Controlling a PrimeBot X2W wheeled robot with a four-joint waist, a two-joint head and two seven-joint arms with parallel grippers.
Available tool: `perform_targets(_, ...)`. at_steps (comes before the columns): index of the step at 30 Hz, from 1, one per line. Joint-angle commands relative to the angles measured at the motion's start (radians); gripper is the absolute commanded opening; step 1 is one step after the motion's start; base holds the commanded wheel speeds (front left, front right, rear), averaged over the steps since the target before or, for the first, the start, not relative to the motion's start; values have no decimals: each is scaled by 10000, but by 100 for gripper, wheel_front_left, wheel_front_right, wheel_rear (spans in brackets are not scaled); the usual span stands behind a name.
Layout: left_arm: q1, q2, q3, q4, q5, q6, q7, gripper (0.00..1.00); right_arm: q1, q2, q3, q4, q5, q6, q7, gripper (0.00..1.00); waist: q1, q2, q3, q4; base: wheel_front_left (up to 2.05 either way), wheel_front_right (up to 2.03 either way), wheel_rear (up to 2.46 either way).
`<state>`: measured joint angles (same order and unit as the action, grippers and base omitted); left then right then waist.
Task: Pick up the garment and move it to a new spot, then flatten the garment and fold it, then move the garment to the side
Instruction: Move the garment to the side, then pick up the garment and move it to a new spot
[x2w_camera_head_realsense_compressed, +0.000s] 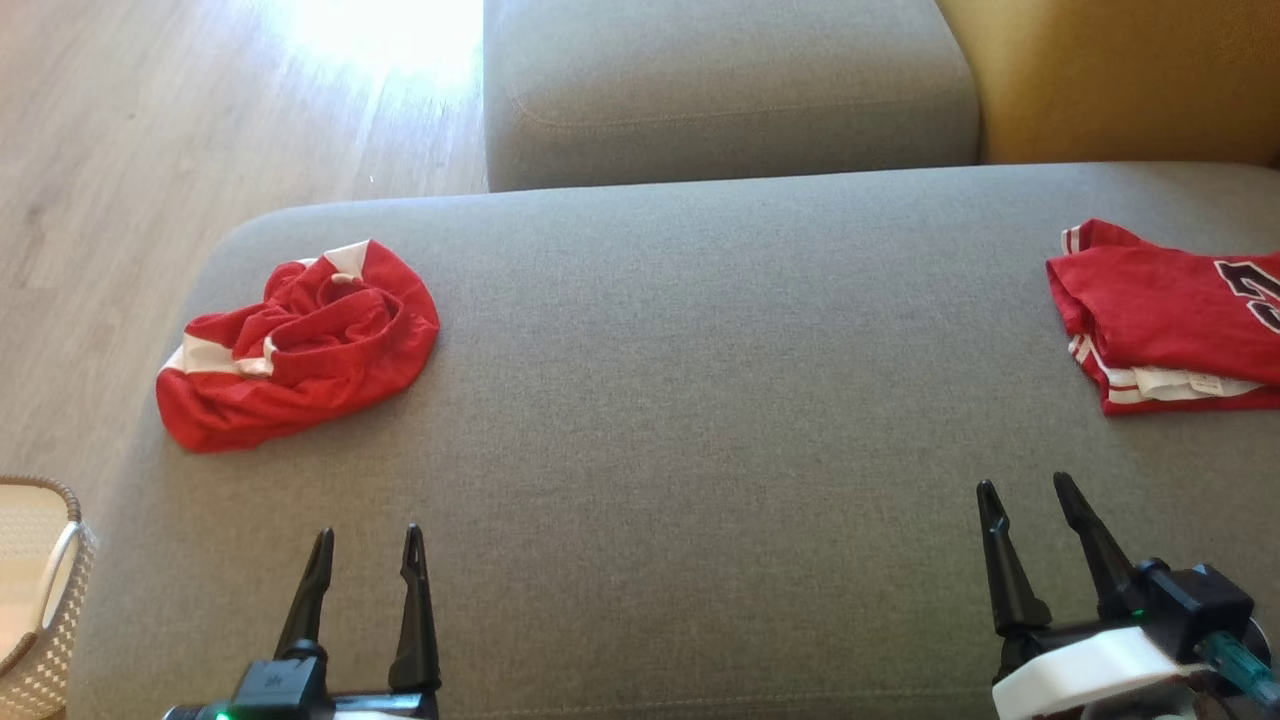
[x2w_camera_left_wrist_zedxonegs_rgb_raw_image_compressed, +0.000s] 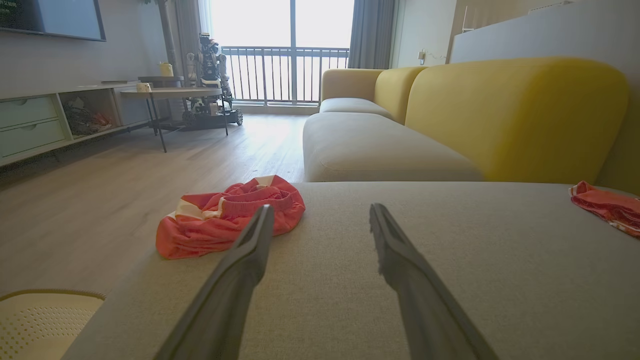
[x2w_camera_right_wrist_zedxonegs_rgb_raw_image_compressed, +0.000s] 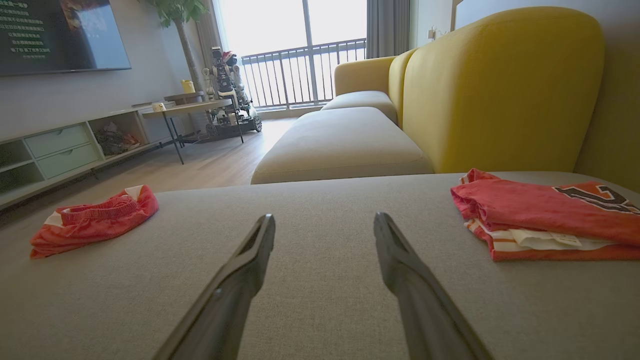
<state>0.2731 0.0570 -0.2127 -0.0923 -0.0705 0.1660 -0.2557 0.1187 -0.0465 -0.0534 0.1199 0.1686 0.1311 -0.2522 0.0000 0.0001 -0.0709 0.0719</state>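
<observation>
Two red garments, two grippers, one grey sofa (x2w_camera_head_realsense_compressed: 700, 400).
The crumpled garment (x2w_camera_head_realsense_compressed: 298, 345) lies far left, the folded garment (x2w_camera_head_realsense_compressed: 1165, 320) far right; left gripper (x2w_camera_head_realsense_compressed: 367, 535) and right gripper (x2w_camera_head_realsense_compressed: 1025, 485) hover, fingers apart, empty.

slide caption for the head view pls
Open left hand and right hand over a grey sofa seat; crumpled red shorts left, folded red jersey right.
</observation>
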Motion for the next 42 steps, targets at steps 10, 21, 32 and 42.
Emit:
perform_targets(10, -121, -68, 486, -216, 102, -164, -61, 100, -92, -38, 410, -287, 240, -4, -95, 100, 0, -1, -229, -31, 0, 0, 0)
perform_targets(21, -119, -68, 421, -159, 170, -188, -61, 100, -7, -38, 550, -229, 239, -4, -95, 100, 0, -1, -198, 154, 0, 0, 0)
perform_targets(32, -66, -68, 385, -60, 320, -119, -61, 100, 286, -38, 1063, -227, 446, -4, -95, 100, 0, -1, -326, 1748, 0, 0, 0)
perform_targets(42, 216, 18, 693, -343, 469, -126, -61, 100, 193, -38, 1906, -249, 808, -4, -95, 100, 0, -1, -302, 3562, 0, 0, 0)
